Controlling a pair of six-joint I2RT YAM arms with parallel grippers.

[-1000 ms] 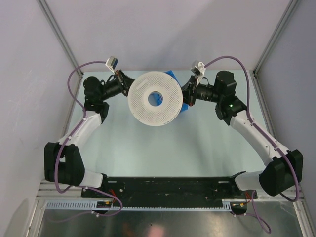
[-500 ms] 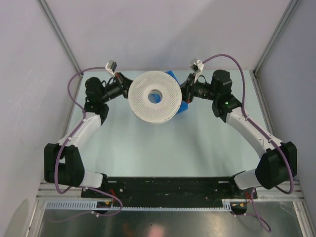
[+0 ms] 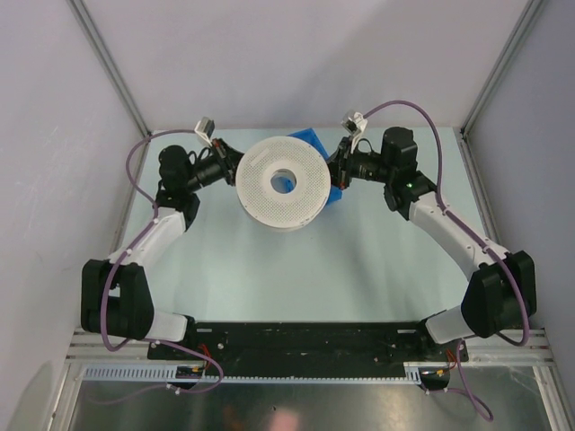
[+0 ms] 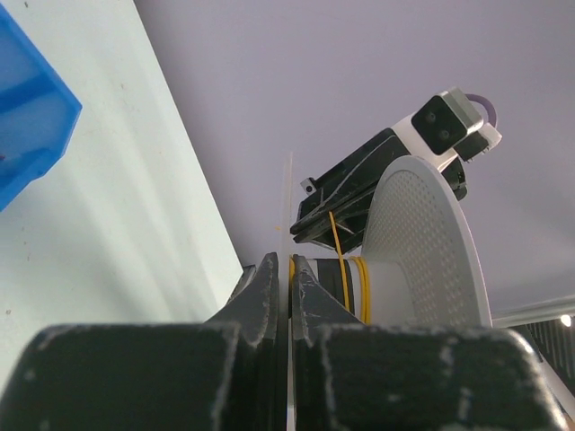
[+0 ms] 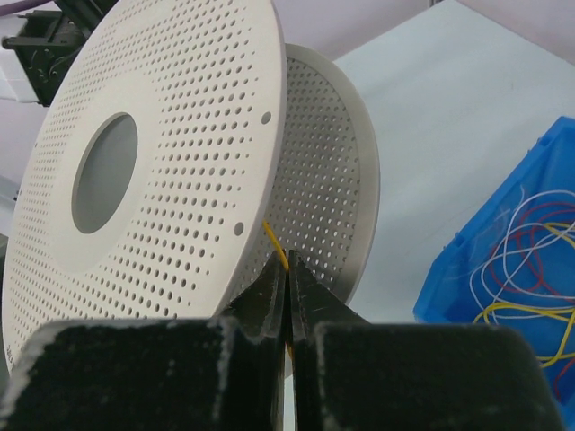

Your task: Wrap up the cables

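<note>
A white perforated spool (image 3: pixel 284 181) is held above the table between both grippers. My left gripper (image 3: pixel 233 167) is shut on the thin edge of one spool flange; in the left wrist view the flange (image 4: pixel 289 206) runs edge-on between my closed jaws (image 4: pixel 289 269). A yellow cable (image 4: pixel 361 289) is wound round the hub. My right gripper (image 3: pixel 335 171) is shut on the yellow cable (image 5: pixel 275 239), which runs from my jaws (image 5: pixel 286 265) in between the two flanges (image 5: pixel 162 162). More cables (image 5: pixel 526 269), white, yellow and red, lie tangled in a blue bin.
The blue bin (image 3: pixel 312 138) stands on the table behind and under the spool's right side, and shows at the right edge of the right wrist view (image 5: pixel 476 278). Grey walls and metal frame posts (image 3: pixel 108 63) close in the back and sides.
The spool looks smaller and has sunk slightly lower. The right arm's wrist and forearm have come down slightly. Both grips are unchanged.
</note>
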